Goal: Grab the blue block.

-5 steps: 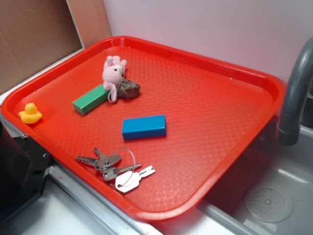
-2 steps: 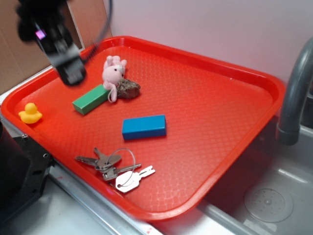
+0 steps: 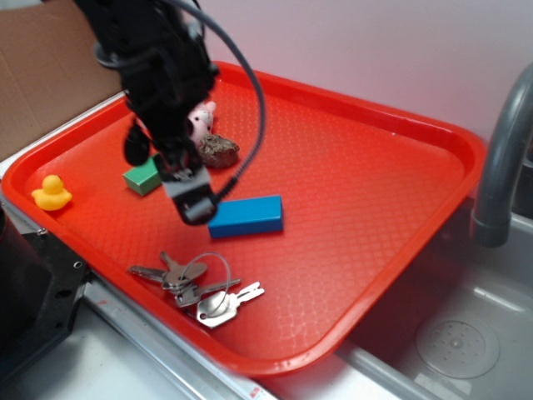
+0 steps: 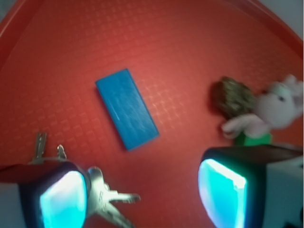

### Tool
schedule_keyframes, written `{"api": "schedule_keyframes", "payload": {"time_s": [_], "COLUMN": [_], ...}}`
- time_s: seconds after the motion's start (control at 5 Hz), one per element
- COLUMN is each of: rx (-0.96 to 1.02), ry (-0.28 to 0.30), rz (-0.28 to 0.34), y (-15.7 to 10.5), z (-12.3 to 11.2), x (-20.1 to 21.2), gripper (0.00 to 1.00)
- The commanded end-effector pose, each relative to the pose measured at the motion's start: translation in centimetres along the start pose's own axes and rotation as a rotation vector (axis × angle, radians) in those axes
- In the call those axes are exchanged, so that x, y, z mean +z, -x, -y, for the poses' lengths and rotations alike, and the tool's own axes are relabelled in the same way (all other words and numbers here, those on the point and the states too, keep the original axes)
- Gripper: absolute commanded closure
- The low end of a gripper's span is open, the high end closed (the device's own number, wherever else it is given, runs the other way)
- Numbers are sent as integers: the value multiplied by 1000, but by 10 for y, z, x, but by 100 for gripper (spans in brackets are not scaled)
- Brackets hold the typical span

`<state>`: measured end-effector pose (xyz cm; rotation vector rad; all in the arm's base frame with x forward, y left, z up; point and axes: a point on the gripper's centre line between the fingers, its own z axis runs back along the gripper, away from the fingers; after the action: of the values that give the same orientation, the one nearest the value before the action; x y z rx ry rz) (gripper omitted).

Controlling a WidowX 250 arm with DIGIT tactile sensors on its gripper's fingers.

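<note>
Arm [image 3: 154,67]: black, blocky links, glossy black cable looping off its right side. Gripper [image 4: 142,199]: two black fingers [image 4: 61,199] faced with glowing cyan-white pads.

A red tray [image 3: 391,150] with a textured bottom is carrying all the small things, and it is sitting at the edge of a sink [image 3: 466,333]. The blue block [image 3: 246,216] is lying flat near the middle of the tray, with a bunch of keys [image 3: 196,287] lying nearby toward the front rim. A green block [image 3: 141,177], a pink plush toy [image 3: 198,121], a brown rock [image 3: 218,151] and a yellow duck [image 3: 52,192] are resting on the left part.
</note>
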<state>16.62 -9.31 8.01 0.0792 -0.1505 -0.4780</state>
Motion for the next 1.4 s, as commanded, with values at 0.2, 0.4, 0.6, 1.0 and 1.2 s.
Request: {"api": "schedule_keyframes", "payload": {"time_s": [0.2,0.4,0.6,1.0,1.2], "rx": [-160,-146,-137,-92,33], "ry": [127,167,162,167,205], "rz": [34,45,42,-7,-62], "y": [-42,-39,-34,-30,-23], "z": [13,12,9,-9,-46], "x": [-70,-74,-68,-45,-13], "gripper": [0,81,100,100,100]}}
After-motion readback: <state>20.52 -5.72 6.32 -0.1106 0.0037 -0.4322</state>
